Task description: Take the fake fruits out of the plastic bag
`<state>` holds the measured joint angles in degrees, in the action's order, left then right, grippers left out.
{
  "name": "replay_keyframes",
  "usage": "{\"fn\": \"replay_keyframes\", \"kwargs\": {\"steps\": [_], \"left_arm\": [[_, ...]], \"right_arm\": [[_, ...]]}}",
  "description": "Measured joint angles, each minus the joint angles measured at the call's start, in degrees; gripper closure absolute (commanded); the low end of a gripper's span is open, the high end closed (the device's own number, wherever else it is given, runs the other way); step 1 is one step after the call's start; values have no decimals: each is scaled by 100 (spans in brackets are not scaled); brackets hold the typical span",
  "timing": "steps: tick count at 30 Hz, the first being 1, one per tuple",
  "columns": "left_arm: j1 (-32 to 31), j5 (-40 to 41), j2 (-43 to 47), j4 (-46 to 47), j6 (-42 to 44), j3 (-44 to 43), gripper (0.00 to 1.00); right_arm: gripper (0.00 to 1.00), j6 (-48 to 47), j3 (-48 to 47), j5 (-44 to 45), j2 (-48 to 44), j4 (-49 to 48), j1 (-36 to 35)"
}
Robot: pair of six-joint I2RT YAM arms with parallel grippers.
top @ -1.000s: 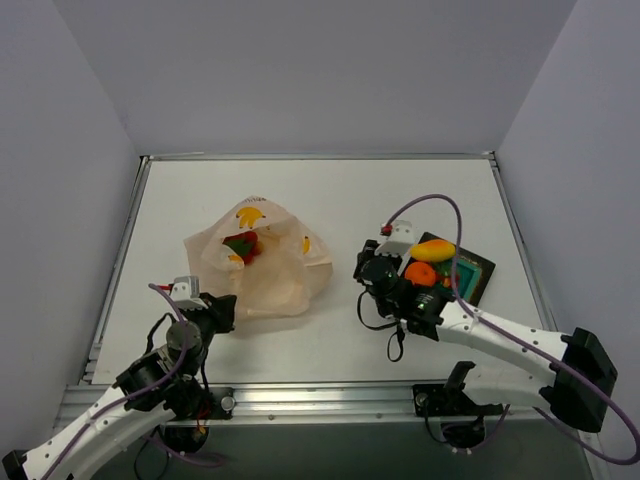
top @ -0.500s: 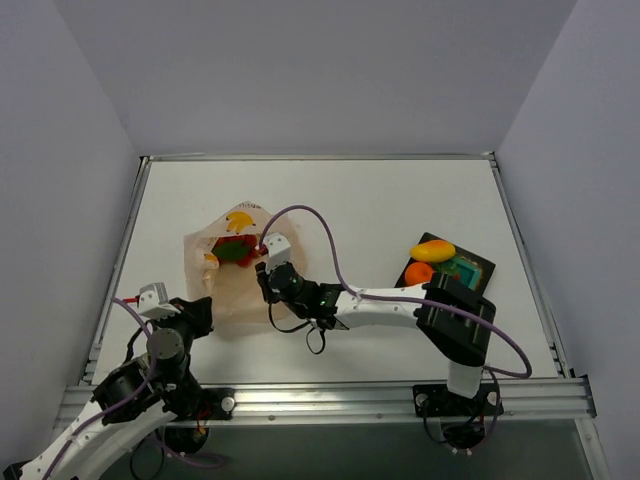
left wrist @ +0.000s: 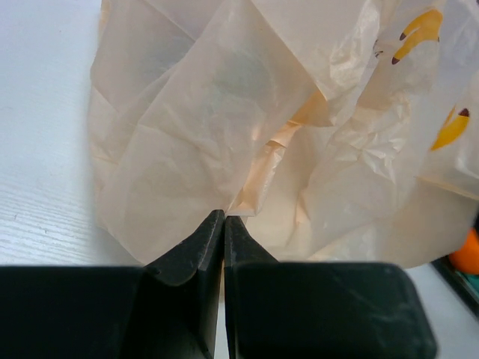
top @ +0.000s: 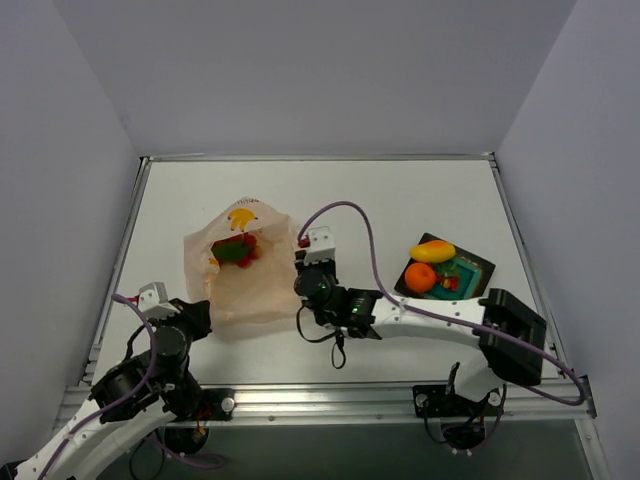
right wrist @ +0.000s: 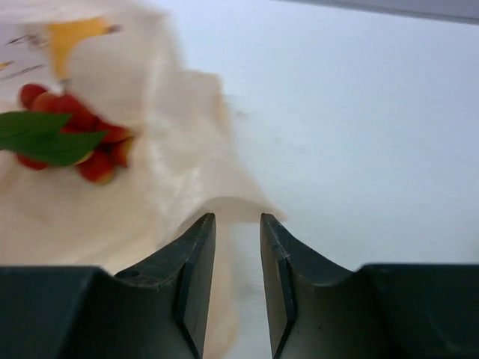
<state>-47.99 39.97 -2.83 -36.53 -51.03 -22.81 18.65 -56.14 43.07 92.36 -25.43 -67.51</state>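
- The plastic bag (top: 250, 285) lies left of the table's middle. It is limp, crinkly film, probably slippery, and best held by an edge. The left gripper (left wrist: 224, 215) is pressed together on its near edge.
- The red-and-green fake fruits (right wrist: 63, 138) sit in its far mouth. They are probably light, hard and glossy, so grip across the cluster. The right gripper (right wrist: 232, 218), narrowly parted and empty, is at the bag's right edge.
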Motion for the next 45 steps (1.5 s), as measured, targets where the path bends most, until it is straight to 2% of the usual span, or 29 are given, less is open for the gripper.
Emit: {"fn": "replay_keyframes", "kwargs": {"steps": [2,3,6,8,9,11,12,14,15,16,22,28,31,32,33,40,41,45], "left_arm": [[0,-13,-103,17,-2,-2,98],[0,-33,-160,31,-2,-4,98],[0,-76,-291,59,-2,-26,98],[0,-81,-323,70,-2,-44,97],[0,-79,-328,72,-2,-55,98],[0,-74,-330,76,0,-90,98],[0,-70,-330,76,0,-111,98],[0,-46,-330,68,0,-179,98],[0,-20,-330,66,0,-219,98],[0,24,-328,52,-2,-267,98],[0,254,-271,-68,-74,-544,97],[0,372,-188,-645,-634,-581,98],[0,385,-28,-866,-852,-544,98],[0,393,2,-918,-916,-544,98],[0,411,22,-968,-968,-544,98],[0,529,22,-1134,-1182,-538,98],[0,544,22,-1137,-1202,-538,98],[0,601,24,-1139,-1207,-492,97]], "right_arm": [[65,35,479,555,-723,188,42],[55,26,673,699,-1071,282,63],[46,-76,981,710,-2000,472,118],[47,-160,984,404,-2476,483,85],[56,-205,984,190,-2656,446,52],[66,-313,984,-282,-2887,282,-35],[78,-361,970,-570,-2922,192,-79],[88,-505,837,-1325,-2785,20,-129],[97,-577,730,-1700,-2599,-35,-149],[100,-664,586,-2061,-2378,-105,-162],[100,-1239,-129,-3657,-457,-568,-195],[83,-1755,-1025,-4347,1231,-638,-28],[66,-2135,-1416,-4509,1648,-649,160],[54,-2247,-1552,-4557,1746,-643,216],[48,-2367,-1714,-4623,1849,-625,273],[34,-3316,-3359,-4872,2767,-254,455],[29,-3442,-3521,-4887,2887,-179,452],[23,-3836,-4100,-4946,3397,271,452]]}}
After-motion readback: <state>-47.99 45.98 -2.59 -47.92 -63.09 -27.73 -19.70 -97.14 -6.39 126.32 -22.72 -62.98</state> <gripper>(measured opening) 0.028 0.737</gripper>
